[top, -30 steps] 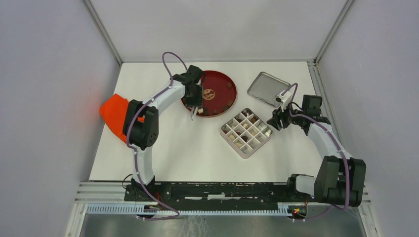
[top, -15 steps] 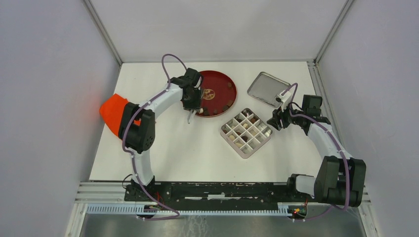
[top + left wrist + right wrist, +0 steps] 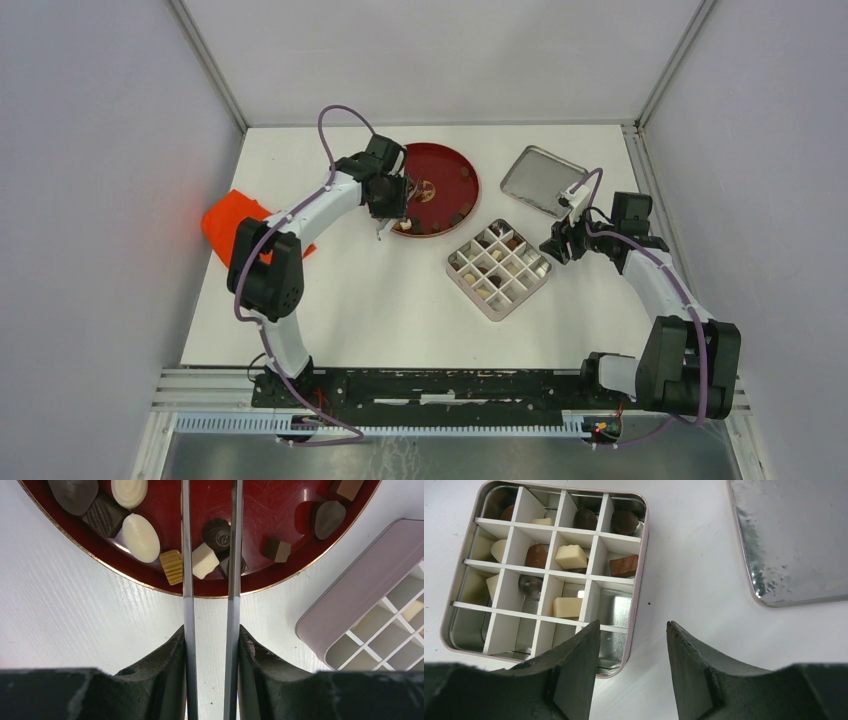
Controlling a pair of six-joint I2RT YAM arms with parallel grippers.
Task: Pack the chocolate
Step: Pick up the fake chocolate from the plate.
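White tabletop, grey walls round it. Chocolate (image 3: 205, 560) lies mostly loose on red plate (image 3: 270, 510), bunched at its near edge. Some pieces sit in divided tin (image 3: 616, 607) just front-right of plate. Left claw (image 3: 210, 630) clamped on metal tweezers (image 3: 188, 580), blades reaching over plate rim either side of a cream cube. Tips out of frame, so pinch unclear. Right claw (image 3: 633, 630) open, empty, at tin's side away from plate. Lid (image 3: 794, 535) right of plate, orange cloth (image 3: 228, 225) left.
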